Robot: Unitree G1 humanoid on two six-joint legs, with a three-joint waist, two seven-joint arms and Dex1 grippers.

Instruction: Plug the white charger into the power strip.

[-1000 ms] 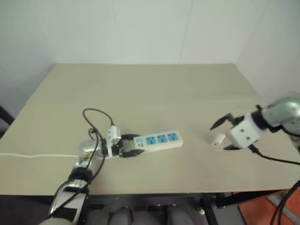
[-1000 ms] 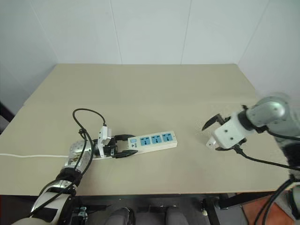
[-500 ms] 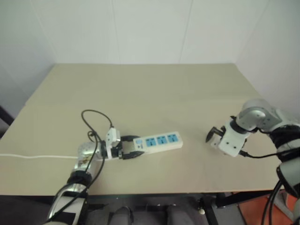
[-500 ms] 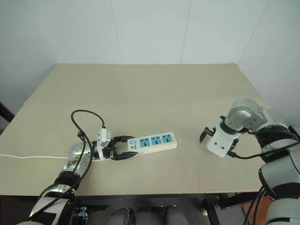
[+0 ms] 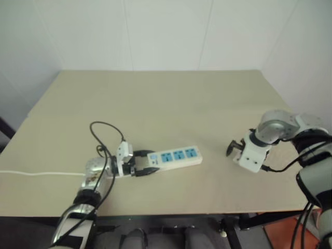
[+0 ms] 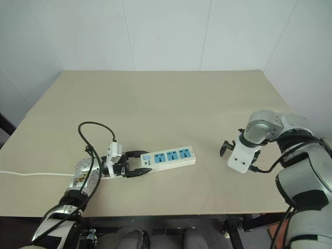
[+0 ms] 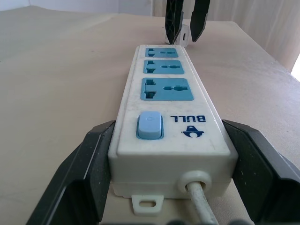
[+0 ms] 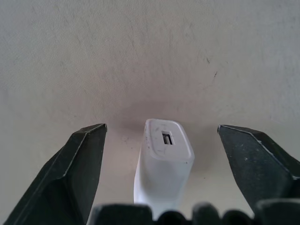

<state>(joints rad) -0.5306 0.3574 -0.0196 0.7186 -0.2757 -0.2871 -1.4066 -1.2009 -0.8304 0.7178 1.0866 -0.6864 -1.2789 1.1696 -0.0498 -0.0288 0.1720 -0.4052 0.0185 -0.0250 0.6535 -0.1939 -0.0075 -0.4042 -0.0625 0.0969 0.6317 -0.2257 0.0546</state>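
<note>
- we see the power strip (image 6: 167,157) lying flat on the tan table (image 6: 171,98), near the middle and a little towards the near side, its three blue socket faces up and its switch end turned to the left gripper (image 6: 139,167).
- our left gripper lies level along the table, its two black fingers (image 7: 79,176) set either side of the strip's cord end; in the left wrist view they sit close against the strip's sides, though we cannot tell if they press on it.
- a thin white cord (image 5: 41,173) runs from that end to the table's left edge.
- the white charger (image 8: 161,161) rests on the table well to the right of the strip, its usb port end facing the right wrist camera.
- our right gripper (image 6: 231,150) points down over the charger, jaws spread wide, one black finger (image 8: 70,173) on each side with bare table between; it touches nothing.
- black cables (image 6: 93,136) loop over the left arm.
</note>
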